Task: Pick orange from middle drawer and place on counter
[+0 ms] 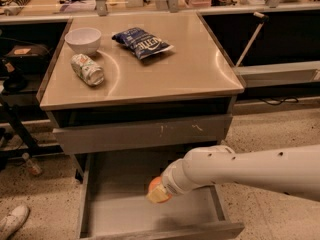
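The orange (pixel 154 184) sits at the tip of my gripper (pixel 160 192), over the floor of the open middle drawer (pixel 115 211), near its middle. My gripper reaches in from the right on the white arm and is shut on the orange, holding it well above the drawer floor. The fingers are mostly hidden behind the fruit and the wrist. The counter (pixel 195 71) is the beige steel cabinet top directly above the drawers.
On the counter stand a white bowl (pixel 83 39), a can lying on its side (pixel 87 69) and a blue chip bag (pixel 142 42). The shut upper drawer with pale scratch marks (pixel 145 132) overhangs the open one. A white shoe (pixel 12 221) is at lower left.
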Available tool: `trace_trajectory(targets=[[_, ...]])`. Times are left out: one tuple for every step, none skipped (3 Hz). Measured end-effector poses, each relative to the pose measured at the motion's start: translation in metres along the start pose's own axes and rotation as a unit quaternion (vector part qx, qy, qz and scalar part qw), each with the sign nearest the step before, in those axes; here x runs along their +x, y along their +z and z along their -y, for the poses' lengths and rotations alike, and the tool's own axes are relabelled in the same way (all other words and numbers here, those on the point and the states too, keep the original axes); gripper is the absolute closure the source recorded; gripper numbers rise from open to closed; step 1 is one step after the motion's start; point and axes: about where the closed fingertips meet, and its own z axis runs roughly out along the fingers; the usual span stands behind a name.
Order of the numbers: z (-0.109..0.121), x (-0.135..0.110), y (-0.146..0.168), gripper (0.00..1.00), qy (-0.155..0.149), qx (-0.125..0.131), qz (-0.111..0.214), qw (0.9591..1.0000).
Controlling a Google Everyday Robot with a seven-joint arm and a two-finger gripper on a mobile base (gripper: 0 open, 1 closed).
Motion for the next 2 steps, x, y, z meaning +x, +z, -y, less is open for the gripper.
trace_trajectory(targets=[[0.000, 0.000, 0.000, 1.00, 0.000, 0.000, 0.000, 1.0000], [0.016, -0.019, -0.024, 1.00, 0.003, 0.021, 0.007, 0.9997]])
